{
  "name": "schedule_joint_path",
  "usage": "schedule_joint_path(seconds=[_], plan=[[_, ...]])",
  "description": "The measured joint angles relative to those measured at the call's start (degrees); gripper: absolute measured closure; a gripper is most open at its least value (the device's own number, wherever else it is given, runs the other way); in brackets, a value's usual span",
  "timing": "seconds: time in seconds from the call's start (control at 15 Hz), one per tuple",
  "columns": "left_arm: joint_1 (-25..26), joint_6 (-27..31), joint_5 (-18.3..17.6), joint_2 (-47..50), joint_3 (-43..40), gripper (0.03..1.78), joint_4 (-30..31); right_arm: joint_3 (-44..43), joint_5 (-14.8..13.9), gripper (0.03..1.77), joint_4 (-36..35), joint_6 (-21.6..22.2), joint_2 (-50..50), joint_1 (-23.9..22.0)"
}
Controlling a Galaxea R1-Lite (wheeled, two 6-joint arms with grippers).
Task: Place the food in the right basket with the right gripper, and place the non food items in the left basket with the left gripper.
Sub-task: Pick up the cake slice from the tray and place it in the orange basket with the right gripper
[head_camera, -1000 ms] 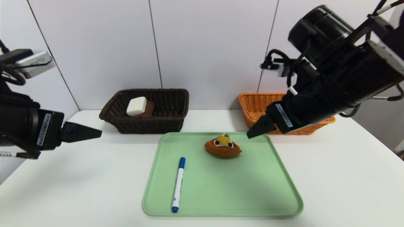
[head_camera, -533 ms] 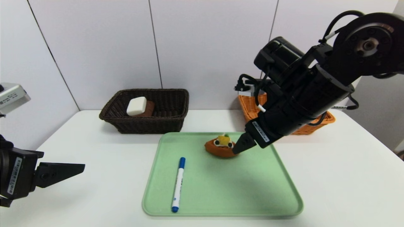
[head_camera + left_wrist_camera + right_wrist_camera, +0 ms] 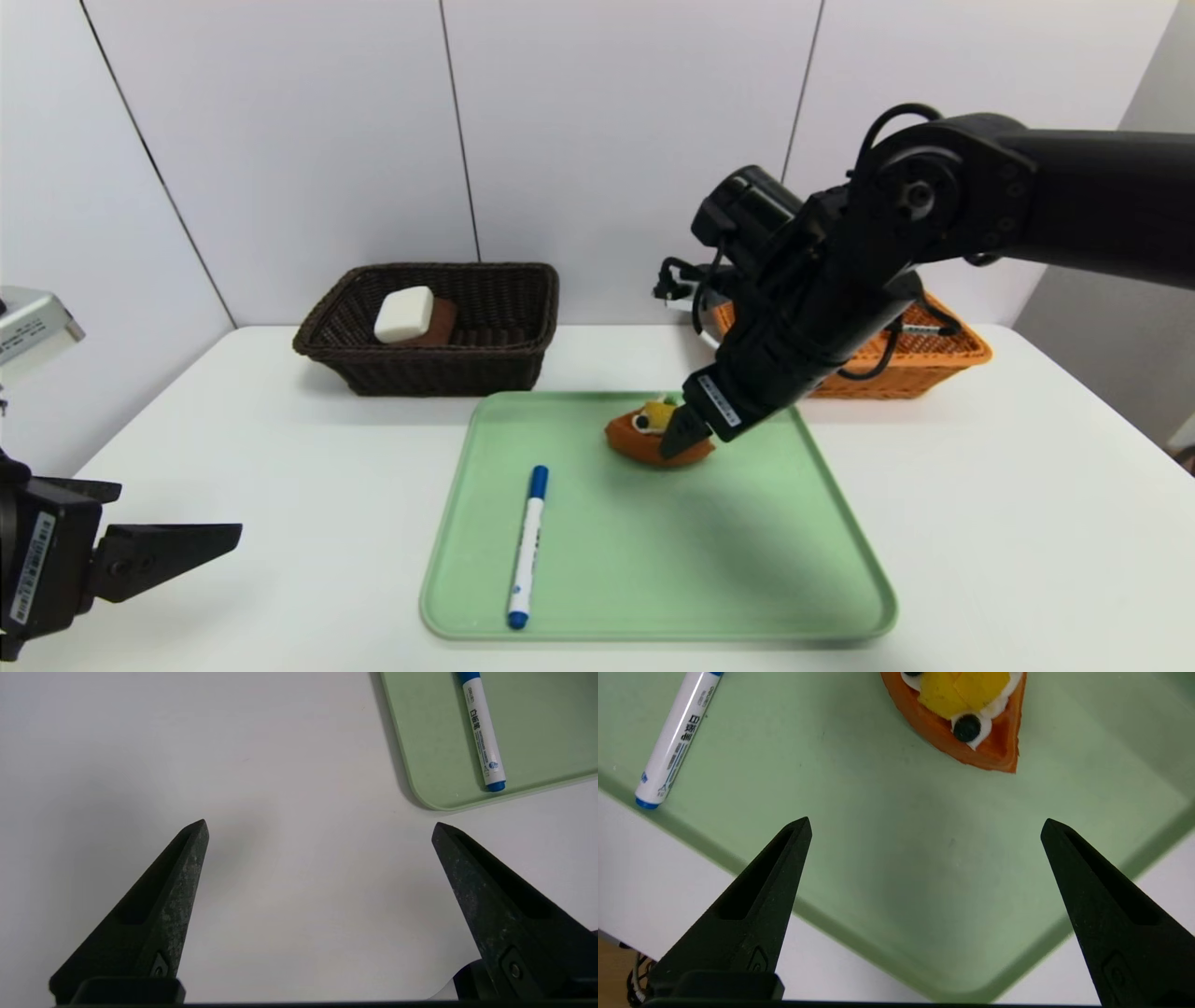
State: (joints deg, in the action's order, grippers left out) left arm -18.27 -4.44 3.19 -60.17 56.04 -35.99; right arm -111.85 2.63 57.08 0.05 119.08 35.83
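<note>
Behind the right tool (image 3: pixel 674 446): right side of the tart (image 3: pixel 644 439), most of the orange basket (image 3: pixel 943 359). Under the white bar (image 3: pixel 405 314): most of the towel (image 3: pixel 442 322). Marker (image 3: pixel 481 737) cap cut off in the left wrist view.

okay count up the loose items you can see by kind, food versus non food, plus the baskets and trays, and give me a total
Food: 1, tart
Non food: 3, marker, white bar, brown towel
Baskets: 2, dark, orange
Trays: 1, green
Total: 7
</note>
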Motion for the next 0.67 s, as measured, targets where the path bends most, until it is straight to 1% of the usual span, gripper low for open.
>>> schedule_joint_path(seconds=[0.13, 0.33, 0.67], plan=[[0.0, 0.0, 0.0, 0.3, -1.5, 0.12, 0.7, -0.1, -0.7, 0.10, -1.5, 0.0, 2.3, -0.2], [0.0, 0.1, 0.0, 0.5, -3.5, 0.12, 2.4, -0.1, -0.8, 0.10, -2.8, 0.0, 4.5, -0.4], [0.0, 0.1, -0.2, 0.0, -4.1, 0.12, 3.4, -0.1, -0.9, 0.10, -5.4, 0.0, 6.9, -0.7]])
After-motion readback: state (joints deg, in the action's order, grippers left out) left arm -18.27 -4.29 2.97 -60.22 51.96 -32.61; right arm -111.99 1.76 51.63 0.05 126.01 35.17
